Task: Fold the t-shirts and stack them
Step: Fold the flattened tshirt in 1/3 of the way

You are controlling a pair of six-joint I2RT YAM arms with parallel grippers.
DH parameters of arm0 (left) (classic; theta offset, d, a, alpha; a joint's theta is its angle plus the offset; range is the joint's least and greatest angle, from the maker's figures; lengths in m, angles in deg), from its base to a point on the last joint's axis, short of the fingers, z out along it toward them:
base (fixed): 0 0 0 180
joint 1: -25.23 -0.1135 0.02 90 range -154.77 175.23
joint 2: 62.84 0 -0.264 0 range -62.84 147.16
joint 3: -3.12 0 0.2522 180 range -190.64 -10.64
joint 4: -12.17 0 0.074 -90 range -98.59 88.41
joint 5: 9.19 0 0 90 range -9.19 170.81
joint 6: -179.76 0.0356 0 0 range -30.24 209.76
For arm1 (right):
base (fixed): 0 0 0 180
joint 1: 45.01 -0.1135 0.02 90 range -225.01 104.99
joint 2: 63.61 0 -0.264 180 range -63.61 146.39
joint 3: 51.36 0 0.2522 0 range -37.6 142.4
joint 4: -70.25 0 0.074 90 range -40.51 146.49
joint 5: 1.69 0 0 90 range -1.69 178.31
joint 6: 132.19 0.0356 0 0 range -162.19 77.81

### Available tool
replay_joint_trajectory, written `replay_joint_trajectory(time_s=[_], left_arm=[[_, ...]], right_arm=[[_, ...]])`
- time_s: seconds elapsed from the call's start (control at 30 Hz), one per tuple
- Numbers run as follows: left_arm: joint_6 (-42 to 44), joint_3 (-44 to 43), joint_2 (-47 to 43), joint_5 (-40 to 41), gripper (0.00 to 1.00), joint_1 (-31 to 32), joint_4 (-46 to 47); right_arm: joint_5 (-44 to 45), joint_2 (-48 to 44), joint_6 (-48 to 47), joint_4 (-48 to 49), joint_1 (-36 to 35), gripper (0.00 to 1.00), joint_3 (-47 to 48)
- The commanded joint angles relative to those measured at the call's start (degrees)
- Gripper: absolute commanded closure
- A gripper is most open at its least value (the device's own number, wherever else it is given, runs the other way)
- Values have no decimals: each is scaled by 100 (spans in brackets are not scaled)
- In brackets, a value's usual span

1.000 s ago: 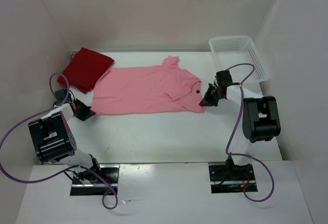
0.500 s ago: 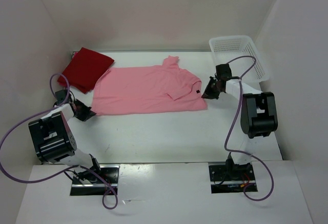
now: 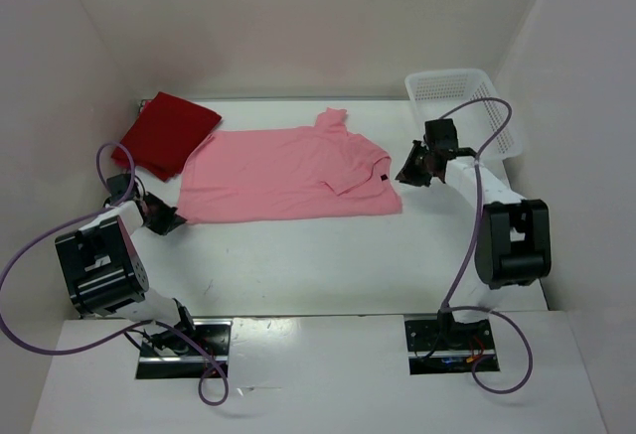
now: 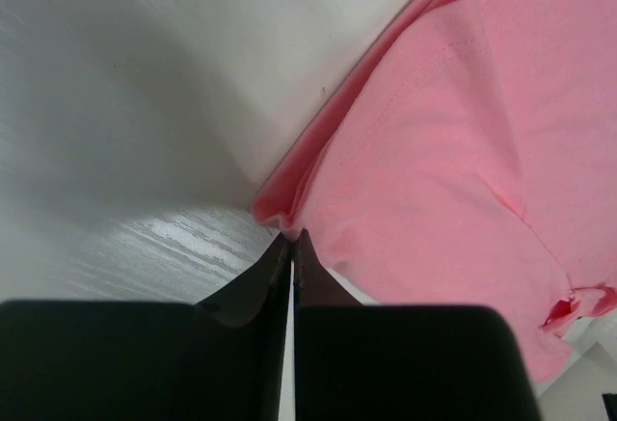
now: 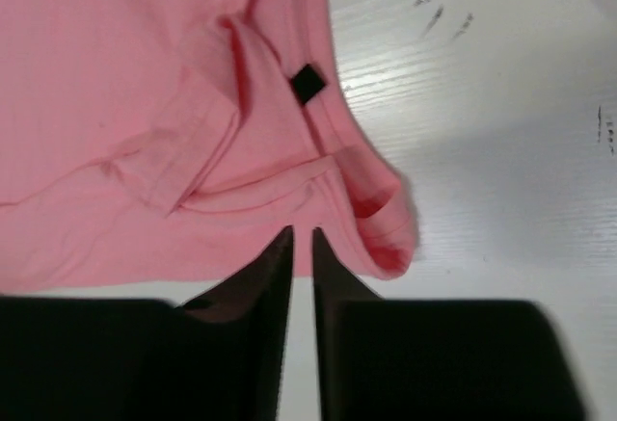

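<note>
The pink shirt [image 3: 283, 176] runs left-right: left end effector [image 3: 173, 220] pinches its near corner, right end effector [image 3: 406, 177] hangs part-open, empty, beside it.

The left arm [image 3: 99, 270] and the right arm [image 3: 512, 243] each have a bulky black joint block, white links and a thin purple cable [image 3: 97, 164] looping to a metal base plate [image 3: 184, 338]. The fingers [image 4: 253, 291] are flat, black and tapered.

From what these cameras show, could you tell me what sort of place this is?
Likely a robot lab test cell: a white table boxed in by plain walls, a pink t-shirt spread on it, a white mesh basket.
</note>
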Motion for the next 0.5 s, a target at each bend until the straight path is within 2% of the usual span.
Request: replay_joint_trajectory(time_s=[0.0, 0.07, 0.1, 0.13, 0.17, 0.2, 0.27, 0.47], left_arm=[[2, 38, -194, -62, 96, -4, 100], [2, 38, -194, -62, 96, -4, 100], [2, 38, -194, -114, 96, -4, 100], [2, 38, -194, -115, 96, -4, 100], [2, 38, -247, -115, 96, -4, 100], [2, 38, -247, -167, 96, -4, 100], [2, 90, -247, -168, 96, -4, 153], [-51, 91, -247, -273, 96, -4, 206]], right_arm=[[106, -417, -6, -154, -166, 88, -398], [281, -479, 143, -76, -166, 100, -680], [282, -548, 275, -75, -166, 100, -881], [282, -549, 276, -23, -166, 97, -944], [282, -549, 354, 30, -166, 77, -945], [282, -549, 355, 30, -166, 66, -1006], [282, -497, 355, 30, -166, 55, -1007], [282, 83, 478, 215, -166, 52, -1059]])
